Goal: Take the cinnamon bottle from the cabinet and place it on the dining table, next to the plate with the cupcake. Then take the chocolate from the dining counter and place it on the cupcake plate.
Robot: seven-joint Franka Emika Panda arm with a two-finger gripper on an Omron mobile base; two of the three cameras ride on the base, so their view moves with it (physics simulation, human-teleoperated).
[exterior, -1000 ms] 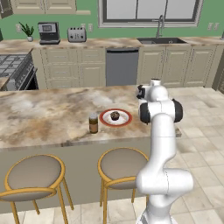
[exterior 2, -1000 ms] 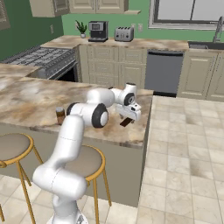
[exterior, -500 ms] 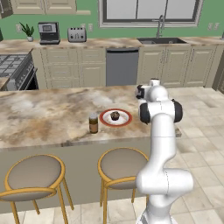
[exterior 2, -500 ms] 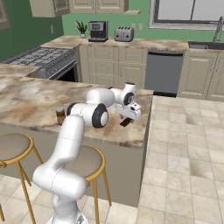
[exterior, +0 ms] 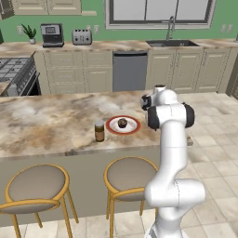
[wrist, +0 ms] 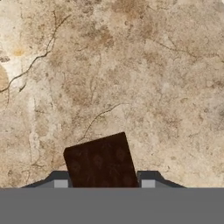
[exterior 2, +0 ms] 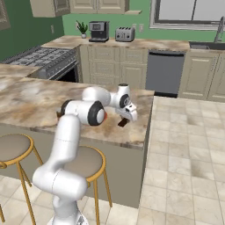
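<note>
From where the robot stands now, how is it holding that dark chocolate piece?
Probably across its two long, straight edges, from directly above. The chocolate is a thin flat slab held over the marble counter, and the gripper already has one finger on each side of it.

bottle [exterior: 99, 130] left of plate [exterior: 132, 126] (cupcake [exterior: 122, 123] on it)

Bright, even light, soft shadows (slightly blurry)

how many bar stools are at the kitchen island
2. One stool sits left, another stool beside the robot, both tucked along the island's near side. More may be outside the pictures.
</note>
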